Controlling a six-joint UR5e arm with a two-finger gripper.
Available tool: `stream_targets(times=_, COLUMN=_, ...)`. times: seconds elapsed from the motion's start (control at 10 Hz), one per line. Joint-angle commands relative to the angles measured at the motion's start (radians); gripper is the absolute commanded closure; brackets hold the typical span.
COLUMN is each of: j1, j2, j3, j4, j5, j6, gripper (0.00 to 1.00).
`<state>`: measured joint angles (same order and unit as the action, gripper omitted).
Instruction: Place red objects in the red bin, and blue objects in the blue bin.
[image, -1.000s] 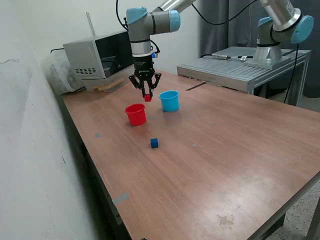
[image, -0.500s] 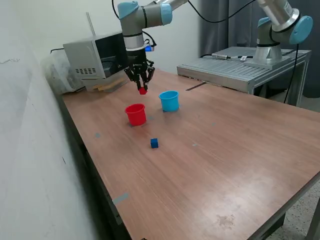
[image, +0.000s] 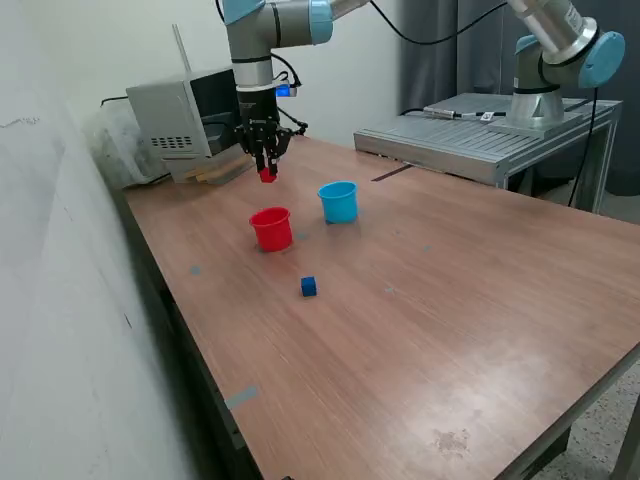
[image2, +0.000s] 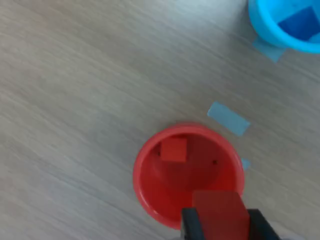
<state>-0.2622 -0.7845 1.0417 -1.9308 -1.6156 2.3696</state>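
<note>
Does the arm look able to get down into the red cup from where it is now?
Probably yes: the tool, shut on a red cube, hangs above the red cup, whose open mouth has nothing else over it.

In your wrist view, the light-blue cup (image2: 290, 25) is cut off at the picture's edge, so only part of the dark-blue cube (image2: 298, 22) inside shows. The gripper (image2: 220, 222) fingers and their red cube (image2: 220, 210) are also cropped, hiding part of the red cup's (image2: 150, 190) rim.
</note>
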Motion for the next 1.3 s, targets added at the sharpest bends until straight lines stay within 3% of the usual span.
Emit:
stream_targets(times=0.0, j1=0.0, j2=0.053, j3=-0.046, j4=-0.002, j5=0.007, j6=0.043, gripper=1.0)
stream_targets(times=0.9, j1=-0.011, j2=0.12, j3=-0.097, j4=-0.002, j5=0.003, j6=0.06, gripper=1.0)
stream_targets(times=1.0, j1=-0.009, j2=0.12, j3=-0.092, j4=0.001, j5=0.003, j6=0.054, gripper=0.0)
stream_targets(times=1.2, j1=-0.008, j2=0.12, j3=-0.092, j4=0.001, j5=0.003, j6=0.053, gripper=0.0)
